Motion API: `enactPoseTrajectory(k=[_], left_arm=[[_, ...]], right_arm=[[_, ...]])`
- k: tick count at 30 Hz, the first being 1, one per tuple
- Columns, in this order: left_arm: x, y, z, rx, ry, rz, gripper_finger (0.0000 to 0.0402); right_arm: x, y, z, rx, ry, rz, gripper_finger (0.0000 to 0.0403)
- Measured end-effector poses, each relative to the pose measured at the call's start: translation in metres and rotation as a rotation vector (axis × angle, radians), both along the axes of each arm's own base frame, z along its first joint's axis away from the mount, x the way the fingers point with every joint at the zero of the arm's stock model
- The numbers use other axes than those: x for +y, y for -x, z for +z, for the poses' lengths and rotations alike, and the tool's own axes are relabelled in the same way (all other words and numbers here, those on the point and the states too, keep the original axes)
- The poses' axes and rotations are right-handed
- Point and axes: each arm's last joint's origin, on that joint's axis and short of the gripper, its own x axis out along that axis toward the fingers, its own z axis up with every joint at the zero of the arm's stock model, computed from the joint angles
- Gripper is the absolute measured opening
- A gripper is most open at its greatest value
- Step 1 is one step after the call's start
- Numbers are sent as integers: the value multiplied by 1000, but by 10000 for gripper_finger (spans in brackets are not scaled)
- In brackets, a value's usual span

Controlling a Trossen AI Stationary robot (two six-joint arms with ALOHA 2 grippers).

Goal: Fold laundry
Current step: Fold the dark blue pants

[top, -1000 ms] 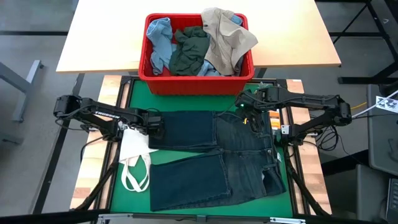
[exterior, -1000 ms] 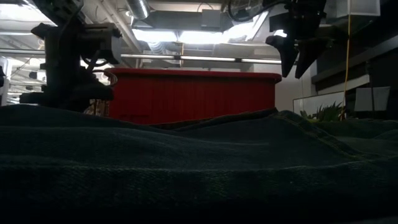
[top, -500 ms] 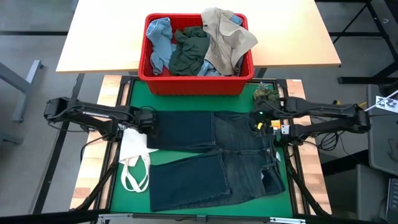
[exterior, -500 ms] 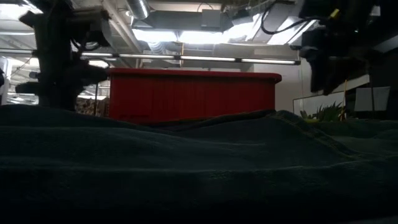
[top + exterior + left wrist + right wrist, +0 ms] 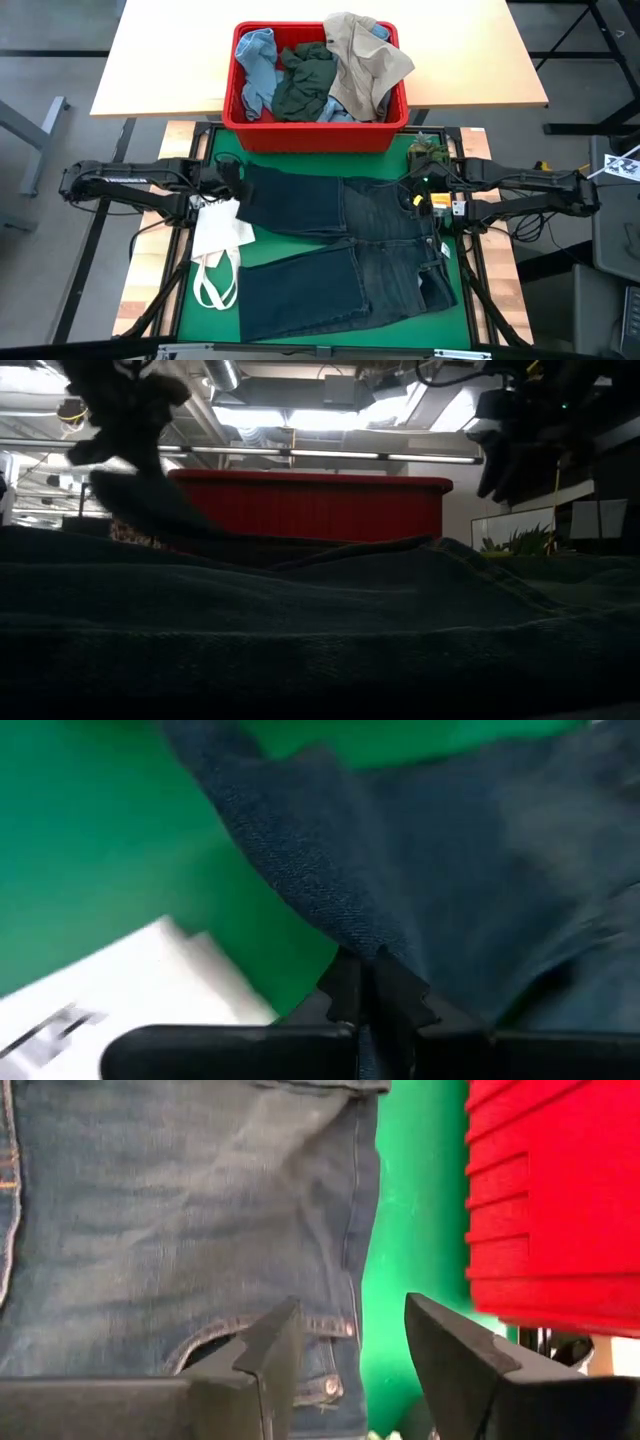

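Note:
Dark navy jeans (image 5: 340, 250) lie spread on the green mat (image 5: 215, 150), legs toward the table's left and waist toward its right. My left gripper (image 5: 232, 180) is shut on the far leg's hem end, which hangs raised from it in the low view (image 5: 150, 500). My right gripper (image 5: 350, 1345) stands open above the waistband's far end (image 5: 300, 1325) and touches nothing. More laundry fills the red bin (image 5: 315, 130): a light blue piece (image 5: 255, 65), a dark green piece (image 5: 305, 80) and a beige piece (image 5: 365, 60). My left gripper pinches the far leg's hem end at its edge (image 5: 385, 945) between its two fingers. The fingers slant down from the table's left side. That end is lifted off the mat and slopes down from the fingers; the leg's other part and the near leg lie flat.
A white tote bag (image 5: 215, 240) with loop handles lies on the mat's left side, just near of my left gripper. The red bin stands along the mat's far edge. A small mottled green thing (image 5: 428, 150) sits at the mat's far right corner.
My left gripper has risen and drawn back toward the table's left and far edges, taking the far leg's hem end up off the mat; the rest of the jeans has stayed flat. My right gripper has drawn toward the table's right edge and sunk over the waistband.

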Motion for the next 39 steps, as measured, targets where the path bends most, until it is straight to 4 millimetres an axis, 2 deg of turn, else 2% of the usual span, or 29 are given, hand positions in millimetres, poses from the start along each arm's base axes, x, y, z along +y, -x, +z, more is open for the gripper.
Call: enactPoseTrajectory(k=[5, 12, 24, 27, 30, 39], left_arm=[[2, -18, 18, -222, -47, -6, 1], [5, -51, 29, -444, -98, -31, 0], [10, -126, 15, -720, -222, -140, 0], [11, -141, 9, -771, -250, -160, 0], [13, -158, 6, -750, -289, -185, 0], [17, -224, 13, -724, -399, -322, 3]], right_arm=[[0, -2, 1, -22, 4, 4, 177], [-1, -6, 4, -77, 13, 4, 177], [-1, -7, 5, -87, 15, 4, 177], [-1, -7, 5, -86, 15, 5, 177], [-1, -6, 5, -89, 15, 5, 177], [-1, -6, 11, -147, 15, -8, 177]])
